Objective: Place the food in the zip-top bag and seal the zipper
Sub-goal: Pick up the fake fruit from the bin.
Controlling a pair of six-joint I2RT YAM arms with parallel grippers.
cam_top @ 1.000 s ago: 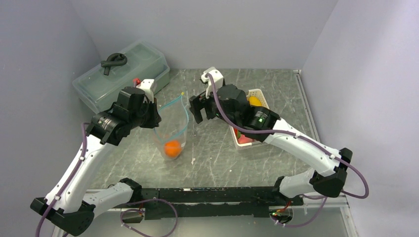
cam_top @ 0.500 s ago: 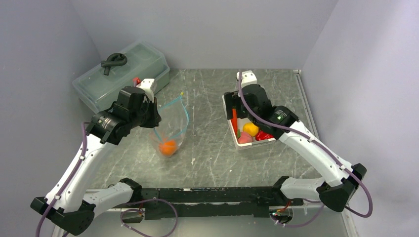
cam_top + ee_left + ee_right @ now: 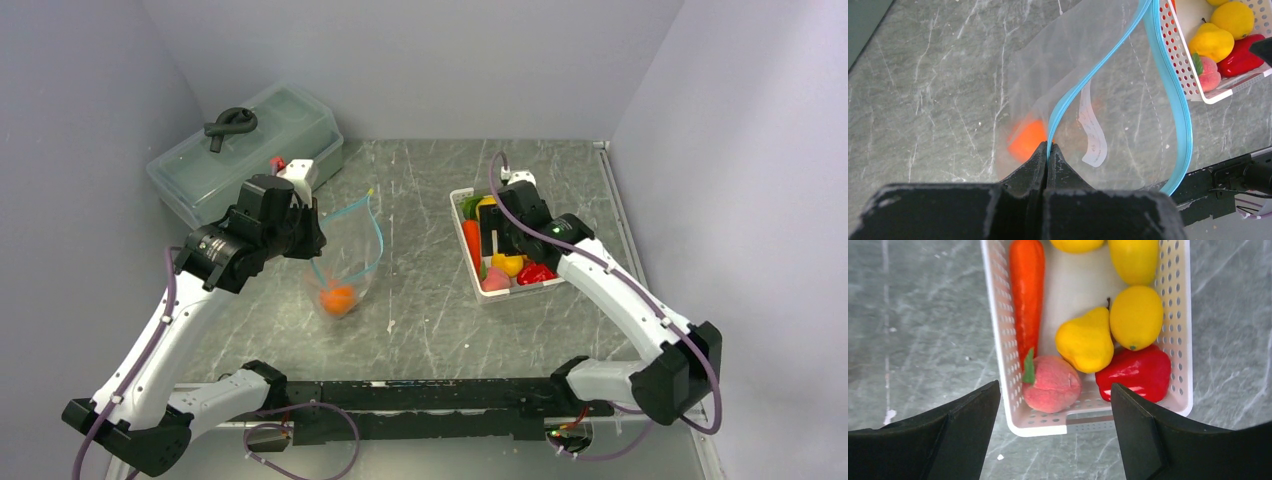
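The left end effector (image 3: 1048, 150) pinches the blue zipper (image 3: 1098, 70) of the bag (image 3: 1128, 110), an orange (image 3: 1025, 140) inside. The right end effector (image 3: 1054, 390) hangs spread wide over the peach (image 3: 1052, 382) in the basket (image 3: 998, 330).

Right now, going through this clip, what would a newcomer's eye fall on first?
The white basket right of centre, bright with a glossy carrot, red pepper, peach and yellow fruits, with the right pincer open above it. Next, left of centre, the clear zip-top bag held up by the left pincer, which is shut on its teal-blue zipper. A single orange lies at the bag's bottom.
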